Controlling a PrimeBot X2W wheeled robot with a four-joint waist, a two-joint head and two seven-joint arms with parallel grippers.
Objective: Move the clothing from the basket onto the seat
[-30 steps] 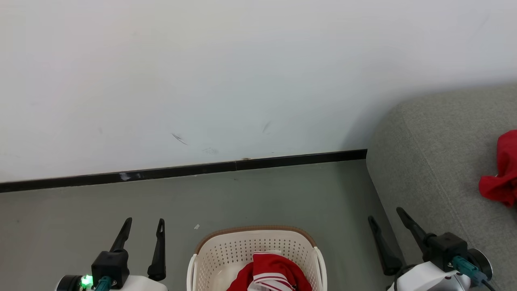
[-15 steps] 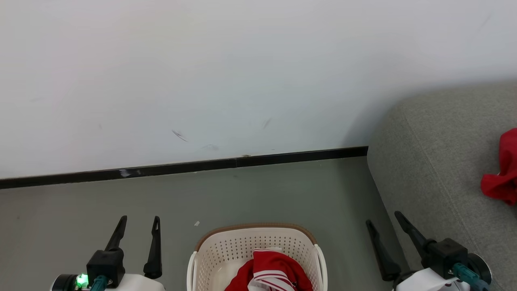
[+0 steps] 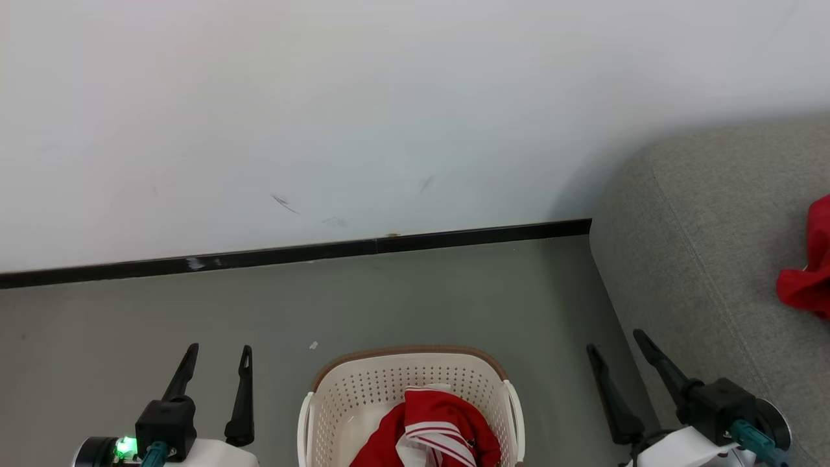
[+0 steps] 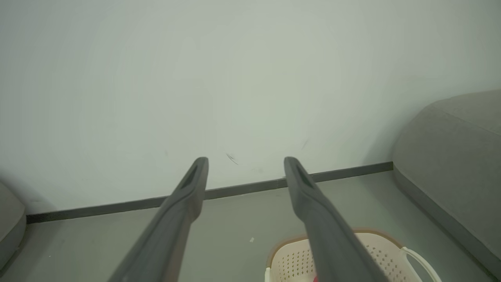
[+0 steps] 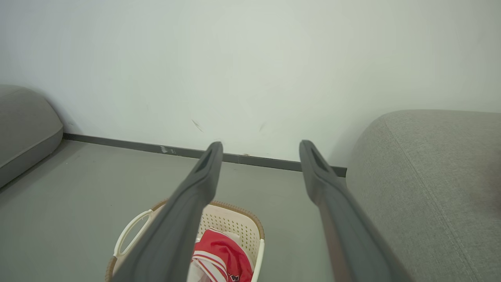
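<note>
Got basket (image 3: 408, 353) standing on floor (image 3: 454, 292), red-and-white clothing (image 3: 434, 428) bunched inside it. Seeing left hand (image 3: 218, 350) left of basket, clear of its rim, fingers spread wide, gripping nothing. Same for right hand (image 3: 615, 342) right of basket, in the gap between basket and seat (image 3: 700, 259): fingers spread wide, empty, apart from basket. Puts clothing between both hands, nearer robot than either set of fingertips, untouched. Also spotting second red piece (image 3: 807, 279) lying on seat, well right of basket. Beyond basket: white wall (image 3: 389, 97) with dark skirting (image 3: 324, 253). Can't tell what sits under top garment.
</note>
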